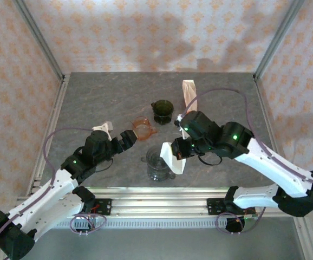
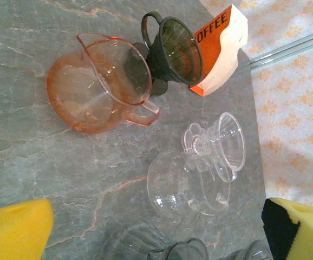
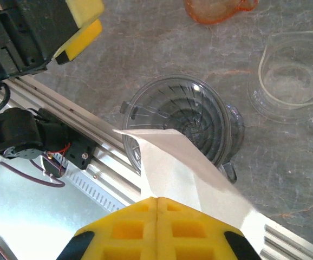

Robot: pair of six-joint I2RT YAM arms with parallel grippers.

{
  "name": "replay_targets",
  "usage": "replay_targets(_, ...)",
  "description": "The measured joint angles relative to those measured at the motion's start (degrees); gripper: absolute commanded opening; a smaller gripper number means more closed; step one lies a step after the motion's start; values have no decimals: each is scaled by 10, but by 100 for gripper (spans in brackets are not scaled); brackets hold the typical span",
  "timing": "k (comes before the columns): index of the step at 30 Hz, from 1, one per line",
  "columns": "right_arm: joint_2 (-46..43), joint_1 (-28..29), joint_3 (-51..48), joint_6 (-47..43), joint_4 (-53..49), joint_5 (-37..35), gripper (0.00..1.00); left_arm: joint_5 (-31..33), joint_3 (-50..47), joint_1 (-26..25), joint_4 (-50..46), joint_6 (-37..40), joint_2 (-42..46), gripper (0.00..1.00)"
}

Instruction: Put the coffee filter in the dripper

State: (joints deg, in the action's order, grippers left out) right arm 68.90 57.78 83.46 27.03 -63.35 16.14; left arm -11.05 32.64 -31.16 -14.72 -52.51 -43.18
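My right gripper [image 3: 157, 201] is shut on a white paper coffee filter [image 3: 184, 169]. In the right wrist view the filter's free corner hangs over the near rim of a clear grey ribbed dripper [image 3: 179, 115]. From above, the filter [image 1: 173, 157] sits beside that dripper [image 1: 157, 166], with the right gripper [image 1: 181, 149] just right of it. My left gripper [image 1: 127, 138] stands open to the dripper's left with nothing between its yellow pads [image 2: 14, 229]. The dripper's rim [image 2: 145, 244] shows at the bottom of the left wrist view.
An orange glass pitcher [image 1: 144, 128], a dark green dripper [image 1: 162, 111] and an orange-and-white coffee filter box [image 1: 189, 95] stand farther back. A clear glass server [image 2: 189, 187] with a small glass dripper [image 2: 222, 142] lies nearby. The aluminium rail [image 1: 156, 197] runs along the front edge.
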Motion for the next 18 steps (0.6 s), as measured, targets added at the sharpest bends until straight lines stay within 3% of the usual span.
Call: replay_targets(18,157,1,45,15,3,0,0,-15,-9,0,13,0,5,99)
